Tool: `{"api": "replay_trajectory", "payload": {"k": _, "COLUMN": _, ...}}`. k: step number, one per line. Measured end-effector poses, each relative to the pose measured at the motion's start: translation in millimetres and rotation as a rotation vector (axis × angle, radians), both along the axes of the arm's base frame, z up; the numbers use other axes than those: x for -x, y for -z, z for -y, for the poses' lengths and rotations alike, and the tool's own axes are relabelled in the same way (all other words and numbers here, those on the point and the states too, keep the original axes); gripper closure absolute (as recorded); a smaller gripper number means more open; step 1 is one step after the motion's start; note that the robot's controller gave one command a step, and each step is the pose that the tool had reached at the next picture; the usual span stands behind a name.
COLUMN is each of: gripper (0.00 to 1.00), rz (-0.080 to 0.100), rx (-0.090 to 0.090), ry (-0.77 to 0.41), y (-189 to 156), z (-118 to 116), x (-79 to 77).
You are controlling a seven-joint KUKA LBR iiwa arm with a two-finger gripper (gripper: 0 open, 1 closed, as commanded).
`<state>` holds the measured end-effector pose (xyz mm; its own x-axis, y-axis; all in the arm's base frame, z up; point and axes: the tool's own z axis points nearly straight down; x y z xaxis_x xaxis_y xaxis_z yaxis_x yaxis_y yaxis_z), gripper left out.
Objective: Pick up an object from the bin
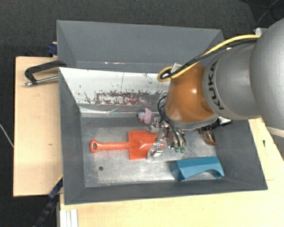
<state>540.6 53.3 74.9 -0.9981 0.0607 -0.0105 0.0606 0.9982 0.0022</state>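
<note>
Where the arm (255,74) comes in from the right, its wrist with the rounded orange cover (189,96) hangs low over the middle of the bin (118,171). The gripper (157,148) is down at the floor of the bin, at the right edge of the blade of an orange toy shovel (128,145). Its metal tip appears to touch that edge. How far the gripper is open cannot be told, since the wrist and its wiring cover most of it, and nothing can be seen held in it.

The shovel lies flat near the middle of the floor. Its handle points left and ends in a small round loop, and its broad blade is on the right, beneath the gripper.

A small pink thing (146,116) lies just beyond the blade, towards the far wall and close beside the wrist. A blue wedge-shaped piece (196,168) lies near the front wall, to the right of the gripper and apart from the shovel. A small brown thing (208,136) shows partly from under the wrist on the right; what it is cannot be told.
</note>
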Motion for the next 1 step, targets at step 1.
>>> {"api": "replay_trajectory", "payload": {"k": 1, "gripper": 1.00, "rz": 0.001, "rx": 0.000, "ry": 0.015, "y": -155.1, "z": 27.0, "x": -35.1}}
